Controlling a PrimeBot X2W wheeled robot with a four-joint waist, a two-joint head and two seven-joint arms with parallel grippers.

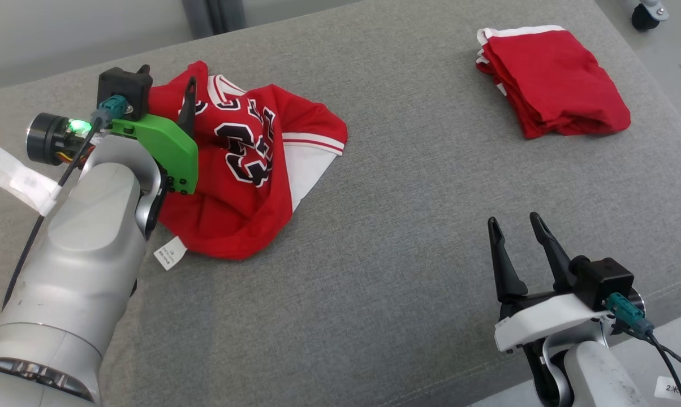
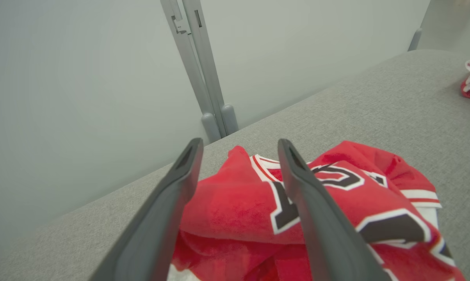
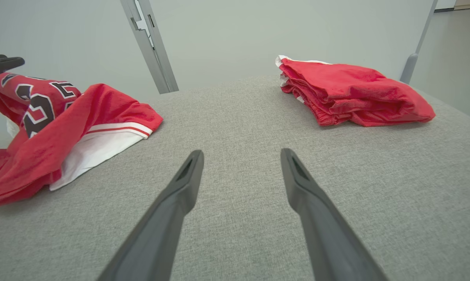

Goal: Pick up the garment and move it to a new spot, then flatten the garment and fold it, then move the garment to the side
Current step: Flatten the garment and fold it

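Note:
The garment (image 1: 250, 169) is a red jersey with black-and-white lettering and white trim. It lies crumpled at the left of the grey padded table (image 1: 408, 226). My left gripper (image 1: 168, 85) on its green mount hovers over the jersey's far left part. In the left wrist view the left gripper (image 2: 239, 146) is open, with the jersey (image 2: 239, 207) below its fingers and nothing held. My right gripper (image 1: 513, 220) stands open over bare table at the near right. The right wrist view shows the right gripper (image 3: 241, 153) empty, with the jersey (image 3: 63, 128) to its left.
A folded red garment (image 1: 555, 79) lies at the table's far right corner, also seen folded (image 3: 352, 91) in the right wrist view. A white label (image 1: 169, 252) sticks out at the jersey's near edge. A grey post (image 2: 203, 78) stands behind the table, and a caster wheel (image 1: 646, 14) is on the floor at the far right.

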